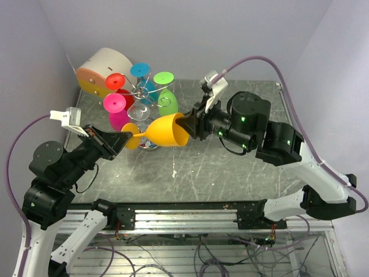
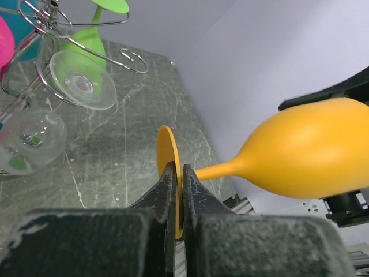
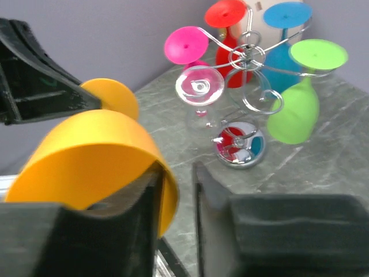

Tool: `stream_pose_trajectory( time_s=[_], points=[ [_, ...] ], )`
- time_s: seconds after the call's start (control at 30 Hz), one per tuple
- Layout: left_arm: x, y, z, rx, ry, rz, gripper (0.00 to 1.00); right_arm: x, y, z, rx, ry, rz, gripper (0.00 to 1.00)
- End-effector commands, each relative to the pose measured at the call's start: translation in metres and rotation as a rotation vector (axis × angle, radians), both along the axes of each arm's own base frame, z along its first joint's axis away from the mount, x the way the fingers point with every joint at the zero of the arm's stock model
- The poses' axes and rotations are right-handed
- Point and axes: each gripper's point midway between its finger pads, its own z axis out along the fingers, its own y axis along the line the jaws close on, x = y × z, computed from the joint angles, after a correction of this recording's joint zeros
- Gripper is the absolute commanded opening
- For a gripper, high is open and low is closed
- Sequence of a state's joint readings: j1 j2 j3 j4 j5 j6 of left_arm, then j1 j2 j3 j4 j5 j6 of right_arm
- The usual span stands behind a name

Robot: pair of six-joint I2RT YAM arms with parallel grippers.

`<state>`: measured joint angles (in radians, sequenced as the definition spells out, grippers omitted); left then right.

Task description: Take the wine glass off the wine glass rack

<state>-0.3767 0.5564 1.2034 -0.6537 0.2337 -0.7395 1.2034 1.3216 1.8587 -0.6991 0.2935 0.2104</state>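
Observation:
The orange wine glass (image 1: 164, 130) hangs level in the air in front of the wine glass rack (image 1: 142, 92), clear of its wire arms. My left gripper (image 1: 128, 138) is shut on the glass's flat foot (image 2: 166, 153), which is pinched edge-on between the fingers. My right gripper (image 1: 187, 124) is at the bowl's mouth. In the right wrist view its jaws (image 3: 176, 173) are apart, one finger inside the orange bowl (image 3: 86, 150) and the other outside, with a gap to the rim. The rack's chrome base (image 3: 237, 145) stands on the table.
Pink (image 1: 115, 104), red (image 1: 115, 81), blue (image 1: 140, 70), green (image 1: 167, 98) and clear (image 1: 138, 112) glasses hang upside down on the rack. A big beige drum with an orange face (image 1: 104, 66) lies behind it at the back left. Grey walls close in the back and left.

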Motion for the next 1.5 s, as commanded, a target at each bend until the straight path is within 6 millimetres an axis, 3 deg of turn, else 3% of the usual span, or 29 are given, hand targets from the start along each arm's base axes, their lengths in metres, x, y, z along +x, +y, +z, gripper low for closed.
stream_pose_trajectory(
  time_s=[0.0, 0.03, 0.1, 0.33, 0.4, 0.5, 0.6, 0.7, 0.87, 0.97, 1.03, 1.13, 1.33, 1.47],
  points=[
    [-0.009, 0.001, 0.02, -0.012, -0.078, -0.019, 0.07, 0.018, -0.004, 0.013, 0.055, 0.011, 0.05, 0.07],
    [-0.009, 0.002, 0.02, -0.009, -0.073, -0.011, 0.07, 0.02, -0.006, 0.016, 0.065, 0.007, 0.05, 0.0],
    [-0.005, 0.007, 0.016, 0.001, -0.056, 0.023, 0.11, 0.022, -0.01, 0.026, 0.091, -0.01, 0.042, 0.0],
    [0.012, 0.018, -0.001, 0.046, 0.025, 0.12, 0.49, 0.038, -0.044, 0.071, 0.168, -0.097, -0.067, 0.0],
    [0.014, 0.022, -0.003, 0.054, 0.038, 0.147, 0.57, 0.045, -0.061, 0.083, 0.184, -0.128, -0.142, 0.0],
    [0.015, 0.026, -0.004, 0.061, 0.046, 0.166, 0.62, 0.066, -0.099, 0.097, 0.178, -0.188, -0.36, 0.0],
    [0.015, 0.025, -0.007, 0.065, 0.047, 0.162, 0.62, 0.098, -0.146, 0.09, 0.097, -0.252, -0.673, 0.0],
    [0.015, 0.022, -0.011, 0.07, 0.05, 0.146, 0.61, 0.137, -0.174, 0.067, -0.03, -0.254, -0.855, 0.0],
    [0.013, 0.024, -0.013, 0.079, 0.05, 0.152, 0.59, 0.212, -0.196, 0.015, -0.086, -0.078, -0.902, 0.0],
    [0.008, 0.029, -0.012, 0.084, 0.044, 0.164, 0.59, 0.261, -0.227, -0.039, -0.094, 0.129, -0.927, 0.0],
    [0.005, 0.031, -0.011, 0.082, 0.04, 0.169, 0.58, 0.289, -0.239, -0.09, -0.127, 0.298, -0.915, 0.0],
    [0.002, 0.033, -0.014, 0.087, 0.041, 0.174, 0.58, 0.303, -0.243, -0.145, -0.172, 0.475, -0.856, 0.0],
    [0.002, 0.035, -0.025, 0.104, 0.059, 0.181, 0.58, 0.309, -0.249, -0.234, -0.29, 0.669, -0.842, 0.0],
    [0.002, 0.036, -0.033, 0.11, 0.075, 0.183, 0.58, 0.305, -0.251, -0.276, -0.343, 0.763, -0.822, 0.0]
  ],
)
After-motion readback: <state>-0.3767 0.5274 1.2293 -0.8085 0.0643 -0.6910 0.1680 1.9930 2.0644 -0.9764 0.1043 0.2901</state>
